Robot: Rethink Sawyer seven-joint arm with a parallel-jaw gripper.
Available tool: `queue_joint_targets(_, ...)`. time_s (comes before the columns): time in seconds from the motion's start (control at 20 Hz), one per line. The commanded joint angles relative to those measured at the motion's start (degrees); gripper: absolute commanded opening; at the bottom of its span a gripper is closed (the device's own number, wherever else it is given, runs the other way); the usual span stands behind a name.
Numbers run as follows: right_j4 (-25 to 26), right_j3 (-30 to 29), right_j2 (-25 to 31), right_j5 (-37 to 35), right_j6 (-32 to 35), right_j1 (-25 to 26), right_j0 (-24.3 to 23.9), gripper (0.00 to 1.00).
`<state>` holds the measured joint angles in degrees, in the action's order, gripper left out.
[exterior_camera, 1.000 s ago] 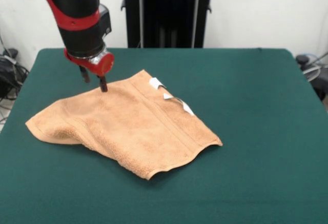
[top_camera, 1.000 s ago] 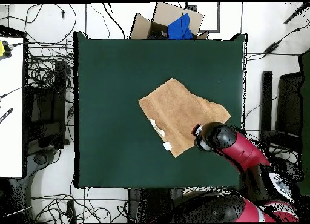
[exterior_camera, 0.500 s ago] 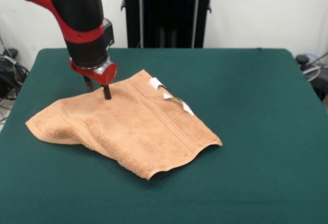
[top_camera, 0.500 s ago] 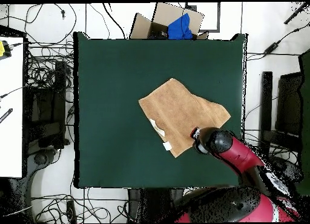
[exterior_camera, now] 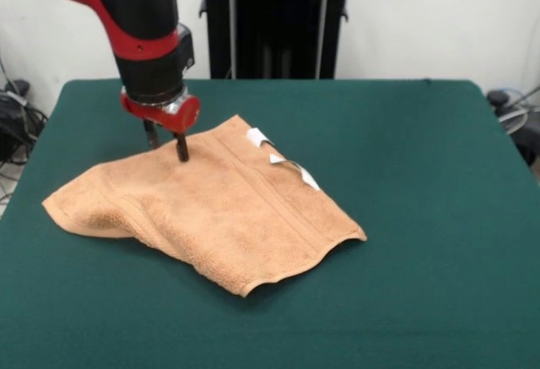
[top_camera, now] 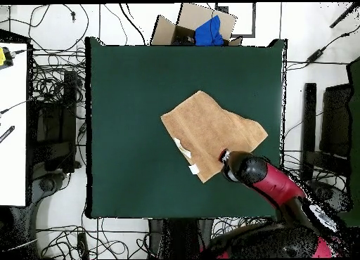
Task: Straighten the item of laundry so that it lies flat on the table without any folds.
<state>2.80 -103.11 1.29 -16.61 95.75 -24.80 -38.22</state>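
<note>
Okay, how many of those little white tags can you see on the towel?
2. Both sit on the towel's far right edge in the front view: one tag near the far corner, the other further along the same edge. More could be hidden under the fabric.

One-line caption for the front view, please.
Sawyer's open pincer touches the far edge of a rumpled orange-tan towel on the green table.

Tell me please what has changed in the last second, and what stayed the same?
The gripper moved sideways along the towel's far edge, toward the white tags, rightward in the front view. Its two fingers stand apart at the towel's edge; nothing is gripped yet. The towel kept its shape and place on the table, and the fold at its left end is unchanged.
</note>
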Motion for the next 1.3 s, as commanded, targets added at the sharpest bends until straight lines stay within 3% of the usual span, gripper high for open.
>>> queue_joint_targets(0.05,1.1,-4.8,5.3,-0.7,6.2,-2.1,2.4,1.0)
queue_joint_targets(0.6,3.3,1.3,-1.5,-3.4,4.6,6.7,7.3,1.0)
queue_joint_targets(1.1,4.8,6.1,-2.6,4.4,4.7,15.8,6.7,1.0)
queue_joint_targets(1.3,4.0,7.7,-3.2,2.3,4.6,17.2,6.7,1.0)
